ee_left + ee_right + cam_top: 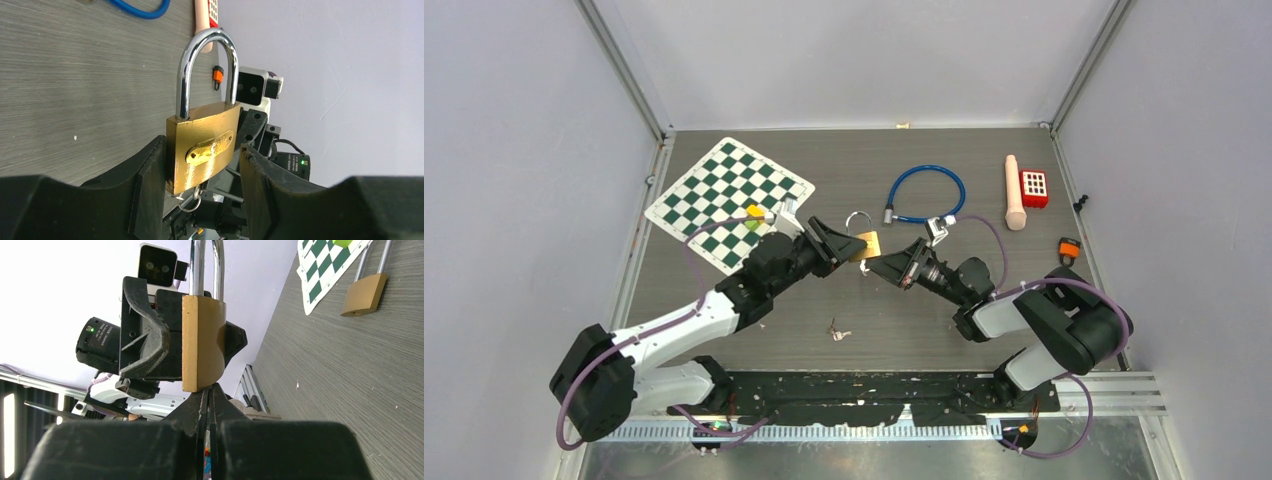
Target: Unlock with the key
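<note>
Checker mat [727, 200] at 10 o'clock, spare padlock [365, 292] at its edge. Loose keys [837, 332] at 6. L gripper [202, 165] mid-table, pinching brass padlock [202, 145] by body sides, lock lifted off table. Key ring [192, 202] dangles under lock; key blade hidden. R gripper [209, 392] pressed tight together, tips at lock's underside. Blue cable [927, 192] at 1.

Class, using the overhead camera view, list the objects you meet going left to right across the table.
Chessboard mat, loose keys, brass padlock, blue cable loop, wooden peg, red block, small orange item.
</note>
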Available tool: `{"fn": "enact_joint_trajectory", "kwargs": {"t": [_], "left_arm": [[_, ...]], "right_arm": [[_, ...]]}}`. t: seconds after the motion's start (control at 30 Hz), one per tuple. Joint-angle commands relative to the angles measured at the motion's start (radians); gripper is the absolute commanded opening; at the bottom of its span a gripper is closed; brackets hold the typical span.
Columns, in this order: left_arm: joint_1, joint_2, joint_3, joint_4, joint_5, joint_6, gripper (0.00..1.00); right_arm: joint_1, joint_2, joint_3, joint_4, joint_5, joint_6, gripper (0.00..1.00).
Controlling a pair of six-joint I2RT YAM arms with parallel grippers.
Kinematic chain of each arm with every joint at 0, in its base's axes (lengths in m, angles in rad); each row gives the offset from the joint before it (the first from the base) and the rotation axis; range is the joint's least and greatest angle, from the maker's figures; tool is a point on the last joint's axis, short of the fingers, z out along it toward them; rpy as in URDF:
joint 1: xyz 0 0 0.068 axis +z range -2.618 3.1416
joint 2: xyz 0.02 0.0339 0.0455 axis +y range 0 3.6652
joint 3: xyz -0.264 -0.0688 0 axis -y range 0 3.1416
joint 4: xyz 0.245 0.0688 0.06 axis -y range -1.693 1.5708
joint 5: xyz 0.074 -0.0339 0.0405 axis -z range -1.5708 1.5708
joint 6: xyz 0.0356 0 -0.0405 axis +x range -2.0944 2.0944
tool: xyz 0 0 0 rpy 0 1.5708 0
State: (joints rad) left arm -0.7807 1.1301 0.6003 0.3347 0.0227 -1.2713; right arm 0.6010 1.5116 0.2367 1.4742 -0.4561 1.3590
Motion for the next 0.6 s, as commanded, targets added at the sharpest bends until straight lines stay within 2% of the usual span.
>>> {"fn": "enact_joint_trajectory", "kwargs": {"t": [0.0, 0.17, 0.33, 0.43, 0.57], "left_arm": [[-0.071, -0.030, 0.018, 0.283, 0.220, -0.054, 0.01], [-0.071, -0.014, 0.020, 0.370, 0.247, -0.026, 0.25], [-0.071, -0.023, 0.016, 0.440, 0.249, 0.036, 0.40], [-0.071, -0.032, 0.012, 0.478, 0.246, 0.079, 0.46], [-0.069, -0.024, 0.002, 0.577, 0.262, 0.100, 0.47]], "right_arm": [[0.019, -0.015, 0.028, 0.052, 0.006, -0.068, 0.05], [0.019, -0.041, 0.051, 0.043, -0.025, -0.106, 0.05], [0.019, -0.059, 0.067, 0.048, -0.049, -0.105, 0.05], [0.020, -0.064, 0.079, 0.056, -0.068, -0.097, 0.05], [0.020, -0.071, 0.092, 0.072, -0.093, -0.084, 0.05]]}}
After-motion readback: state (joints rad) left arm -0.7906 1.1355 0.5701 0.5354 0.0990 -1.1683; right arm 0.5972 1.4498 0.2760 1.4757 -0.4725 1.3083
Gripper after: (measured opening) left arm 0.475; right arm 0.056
